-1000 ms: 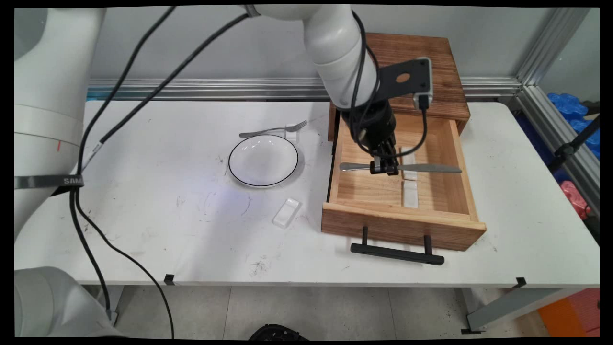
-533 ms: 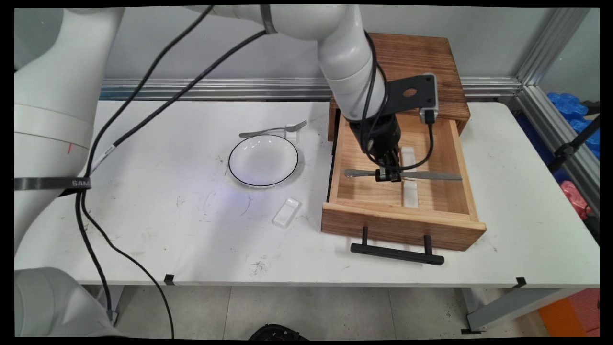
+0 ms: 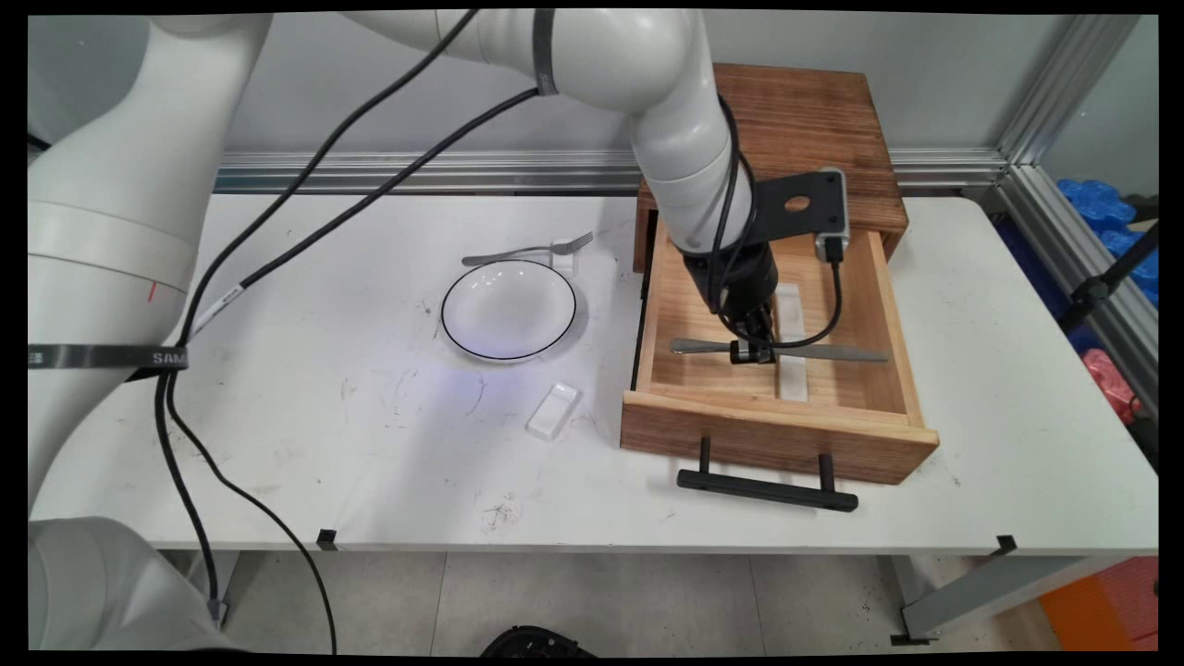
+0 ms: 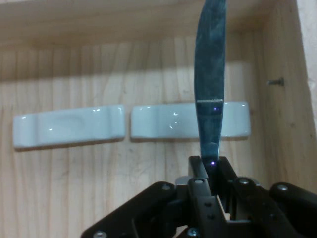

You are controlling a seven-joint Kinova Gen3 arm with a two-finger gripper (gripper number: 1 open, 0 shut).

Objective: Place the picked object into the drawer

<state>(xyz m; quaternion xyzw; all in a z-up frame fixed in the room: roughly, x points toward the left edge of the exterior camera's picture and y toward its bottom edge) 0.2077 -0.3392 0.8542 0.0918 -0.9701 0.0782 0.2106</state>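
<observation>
My gripper point(image 3: 751, 352) point(image 4: 212, 171) is shut on a metal table knife point(image 3: 786, 350) point(image 4: 210, 74) and reaches down into the open wooden drawer point(image 3: 777, 430). The knife lies level, handle end to the left, blade to the right. Its blade crosses over the near one of two white cutlery rests point(image 3: 793, 377) point(image 4: 168, 120) lying end to end on the drawer floor point(image 4: 69, 183). The other rest point(image 4: 67, 125) is beside it. Whether the blade touches the rest is unclear.
A white bowl with a dark rim point(image 3: 509, 309) sits left of the drawer. Behind it a fork point(image 3: 527, 250) leans on a small white rest. Another white rest point(image 3: 553, 411) lies on the table point(image 3: 324, 444) near the drawer's front corner. The drawer's black handle point(image 3: 766, 488) juts forward.
The gripper has come down and slightly forward inside the drawer with the knife held in it, bringing the knife lower over the white rests.
</observation>
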